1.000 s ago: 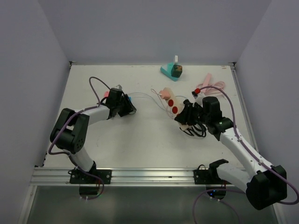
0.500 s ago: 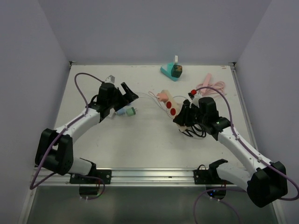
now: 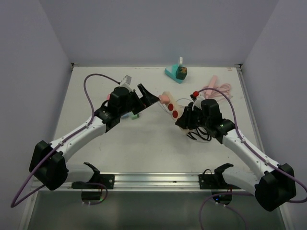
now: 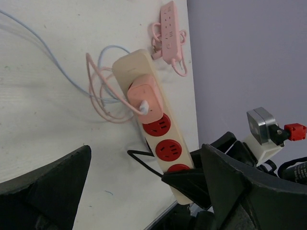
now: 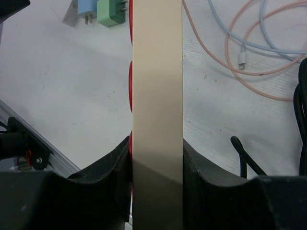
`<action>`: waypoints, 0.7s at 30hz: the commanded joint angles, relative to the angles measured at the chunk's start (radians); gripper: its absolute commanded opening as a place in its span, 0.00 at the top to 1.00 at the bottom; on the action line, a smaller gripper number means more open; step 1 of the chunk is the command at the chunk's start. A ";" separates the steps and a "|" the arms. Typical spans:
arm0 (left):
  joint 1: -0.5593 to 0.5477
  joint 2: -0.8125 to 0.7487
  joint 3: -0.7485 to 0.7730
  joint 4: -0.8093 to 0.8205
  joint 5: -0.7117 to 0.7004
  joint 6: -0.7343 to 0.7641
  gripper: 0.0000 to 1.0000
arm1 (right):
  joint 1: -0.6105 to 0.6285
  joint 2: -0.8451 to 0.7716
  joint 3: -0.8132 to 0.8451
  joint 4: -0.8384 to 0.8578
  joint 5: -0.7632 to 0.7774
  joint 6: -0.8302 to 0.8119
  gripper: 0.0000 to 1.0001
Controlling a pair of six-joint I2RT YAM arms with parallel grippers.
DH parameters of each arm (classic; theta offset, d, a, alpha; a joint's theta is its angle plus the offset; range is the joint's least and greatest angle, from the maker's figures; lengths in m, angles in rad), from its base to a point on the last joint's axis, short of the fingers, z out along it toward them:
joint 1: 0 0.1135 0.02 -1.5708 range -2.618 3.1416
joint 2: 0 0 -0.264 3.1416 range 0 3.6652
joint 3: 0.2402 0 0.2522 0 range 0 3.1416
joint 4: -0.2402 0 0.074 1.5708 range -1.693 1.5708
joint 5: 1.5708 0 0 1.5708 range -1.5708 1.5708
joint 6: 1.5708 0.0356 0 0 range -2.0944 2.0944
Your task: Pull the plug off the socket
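A cream socket strip [image 3: 172,108] with red sockets is tilted up off the table, and my right gripper [image 3: 186,118] is shut on its near end. In the right wrist view the strip [image 5: 157,72] stands edge-on between the pads of the right gripper [image 5: 157,158]. A pink plug [image 3: 164,97] sits in the far socket. In the left wrist view the plug [image 4: 144,96] has a pink cable running from it. My left gripper [image 3: 147,101] is open just left of the plug, and in its wrist view the gripper [image 4: 145,148] faces the strip [image 4: 165,143] without touching it.
A blue plug [image 5: 86,12] and a green plug [image 5: 112,12] lie loose on the table under my left arm. Pink and blue cables [image 5: 230,57] coil behind the strip, with a black cable [image 3: 197,135] near it. A pink strip [image 3: 217,86] and a teal object [image 3: 175,73] are at the back.
My left gripper opened, left the small plugs on the table and moved right towards the pink plug. The right gripper shifted the strip slightly left.
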 commanded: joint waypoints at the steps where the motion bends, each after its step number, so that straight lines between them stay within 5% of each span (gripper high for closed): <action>1: -0.036 0.054 0.079 0.063 -0.042 -0.057 0.00 | 0.023 -0.007 0.072 0.099 0.007 0.011 1.00; 13: -0.093 0.240 0.194 0.084 -0.137 -0.082 0.10 | 0.095 -0.032 0.069 0.111 0.036 0.043 1.00; 21: -0.092 0.263 0.218 0.087 -0.161 -0.083 0.33 | 0.118 -0.049 0.038 0.125 0.055 0.068 1.00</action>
